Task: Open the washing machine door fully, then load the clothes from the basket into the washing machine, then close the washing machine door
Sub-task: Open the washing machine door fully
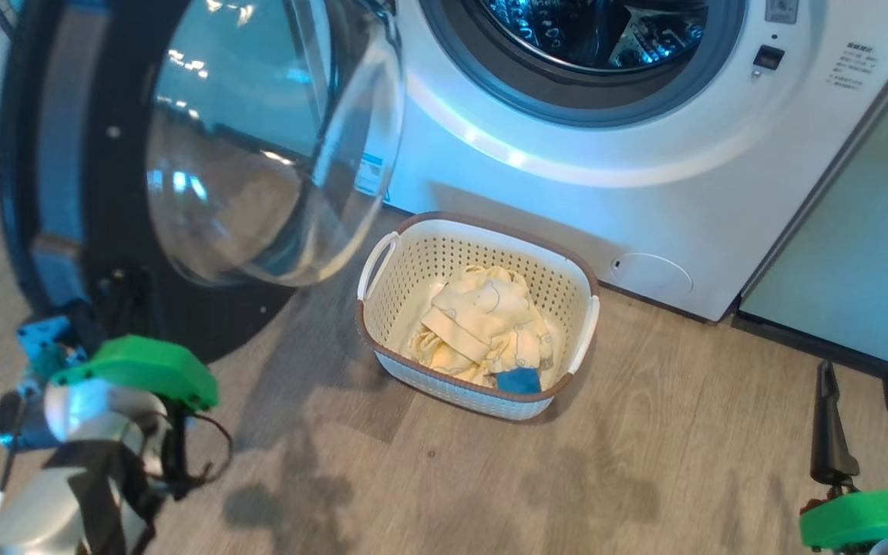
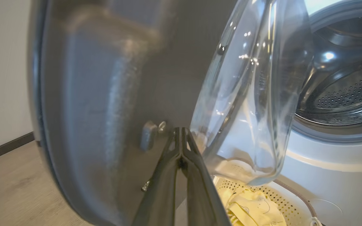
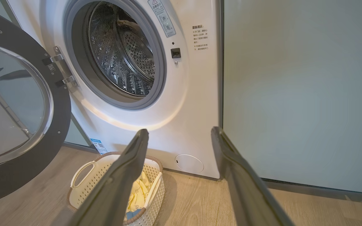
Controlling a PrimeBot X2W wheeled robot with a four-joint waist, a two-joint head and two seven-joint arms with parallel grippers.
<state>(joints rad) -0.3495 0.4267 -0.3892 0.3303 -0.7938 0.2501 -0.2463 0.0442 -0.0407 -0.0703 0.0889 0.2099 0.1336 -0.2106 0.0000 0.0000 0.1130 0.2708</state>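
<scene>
**Door-opening step.** The washing machine door point(image 1: 259, 154) stands swung out to the left of the washing machine point(image 1: 567, 193). Its glass bowl hangs near the left end of the basket point(image 1: 452, 393), where the clothes point(image 1: 482, 324) lie untouched. We see the left gripper point(image 2: 181, 131) clenched on nothing, tips at the door's grey inner face just beside the bowl; contact we cannot confirm. The right gripper point(image 3: 180, 131) hangs spread and empty, well right of the basket. Risks, in our judgement: the closed tips skid across the smooth face onto the glass, or the door, short of fully open, swings back over the basket.
</scene>
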